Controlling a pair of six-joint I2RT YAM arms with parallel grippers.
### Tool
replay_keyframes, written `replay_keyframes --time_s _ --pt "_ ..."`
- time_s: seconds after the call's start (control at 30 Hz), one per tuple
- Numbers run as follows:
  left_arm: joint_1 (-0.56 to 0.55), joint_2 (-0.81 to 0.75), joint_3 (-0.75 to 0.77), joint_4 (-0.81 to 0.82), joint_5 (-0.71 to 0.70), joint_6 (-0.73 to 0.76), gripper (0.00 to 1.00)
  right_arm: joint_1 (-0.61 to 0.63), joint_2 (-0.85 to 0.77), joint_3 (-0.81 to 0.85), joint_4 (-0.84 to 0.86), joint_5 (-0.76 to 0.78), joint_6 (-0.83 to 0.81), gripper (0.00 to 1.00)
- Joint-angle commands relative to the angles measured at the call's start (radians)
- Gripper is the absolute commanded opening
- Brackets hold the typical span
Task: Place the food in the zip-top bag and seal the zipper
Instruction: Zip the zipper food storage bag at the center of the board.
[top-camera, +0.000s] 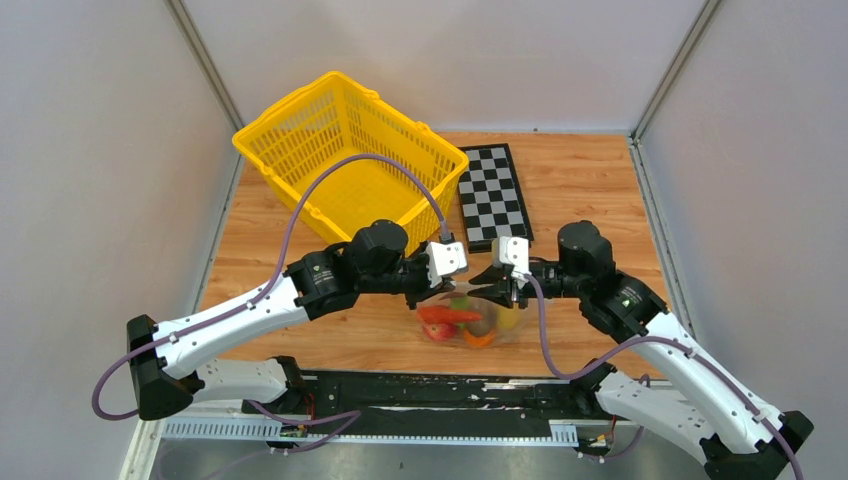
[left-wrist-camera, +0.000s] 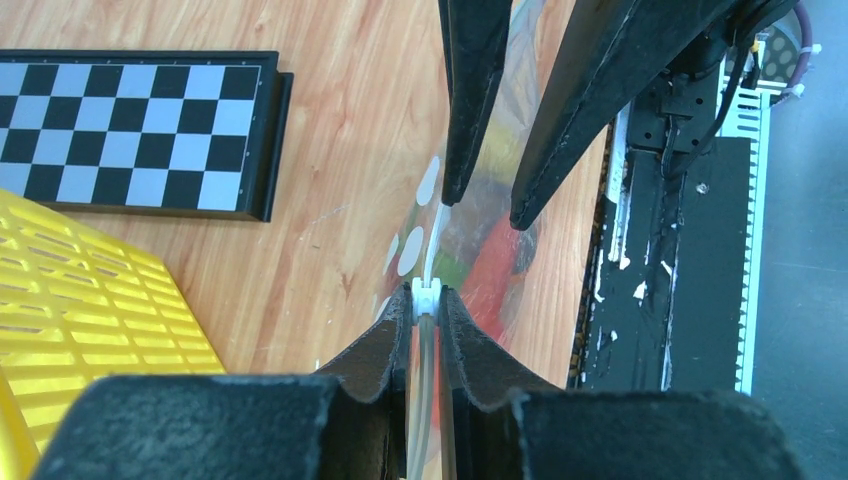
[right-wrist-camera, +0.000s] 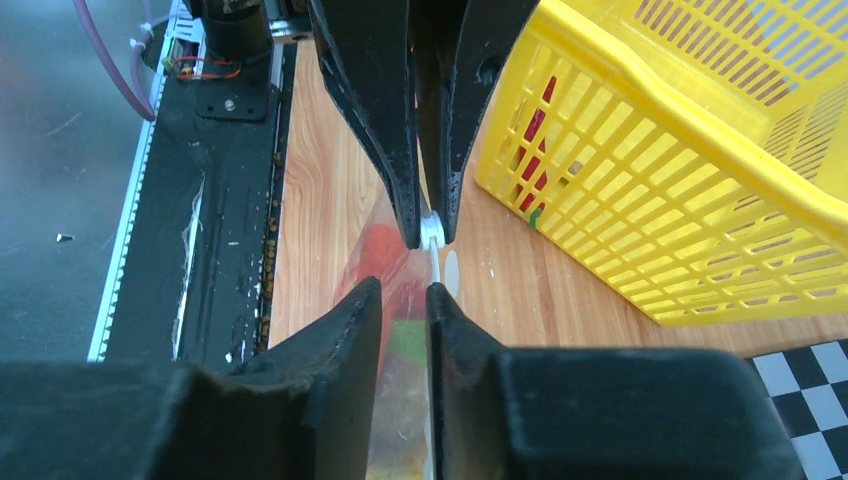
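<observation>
Starting closest to the arm bases: there's a black metal rail (top-camera: 430, 395) along the near edge of the wooden table (top-camera: 590, 190), and just past it sits the clear plastic zip-top bag with white polka dots (left-wrist-camera: 405, 250), right between the two arms. The toy food is inside it: I can make out a red piece (top-camera: 447, 315), an orange one (top-camera: 478, 340), something green (top-camera: 460, 303) and something yellow (top-camera: 508, 320), all bunched together in the plastic.

The bag's mouth edge is up top, with the thin pale zipper strip (left-wrist-camera: 433, 245) running along it from one gripper to the other. The left gripper (left-wrist-camera: 427, 300) has its fingers squeezed together on the small white slider (right-wrist-camera: 432, 232) of the zipper, at its end of the bag. The right gripper (right-wrist-camera: 403, 292) faces it head-on, tips near each other but not touching. Its fingers are a little apart and straddle the mouth edge, plastic showing in the gap; can't tell whether the pads actually press on the bag. Also can't tell if the strip between the two grippers is pressed closed or not.

Further back, a black-and-white checkerboard (top-camera: 493, 195) lies flat on the table, and just to its left is the yellow plastic mesh basket (top-camera: 300, 125), with something red (right-wrist-camera: 538, 115) showing through its side wall.
</observation>
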Motion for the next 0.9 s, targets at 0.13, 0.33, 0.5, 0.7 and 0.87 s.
replay_keyframes --time_s 0.13,0.33,0.5,0.7,0.87 --pt "0.001 -0.019 0.040 0.052 -0.001 -0.024 0.04 0.013 0.018 -0.028 0.105 -0.011 0.041 0.37" --pt "0.000 -0.019 0.040 0.054 -0.004 -0.024 0.04 0.030 0.044 -0.033 0.111 -0.003 0.034 0.26" --pt "0.001 -0.023 0.031 0.057 -0.014 -0.026 0.05 0.030 0.013 -0.071 0.144 0.065 0.045 0.00" --pt "0.001 -0.051 -0.002 0.048 -0.048 -0.026 0.04 0.029 -0.074 -0.149 0.184 0.180 0.077 0.00" --pt "0.003 -0.100 -0.040 0.009 -0.091 -0.016 0.04 0.030 -0.140 -0.196 0.195 0.272 0.097 0.00"
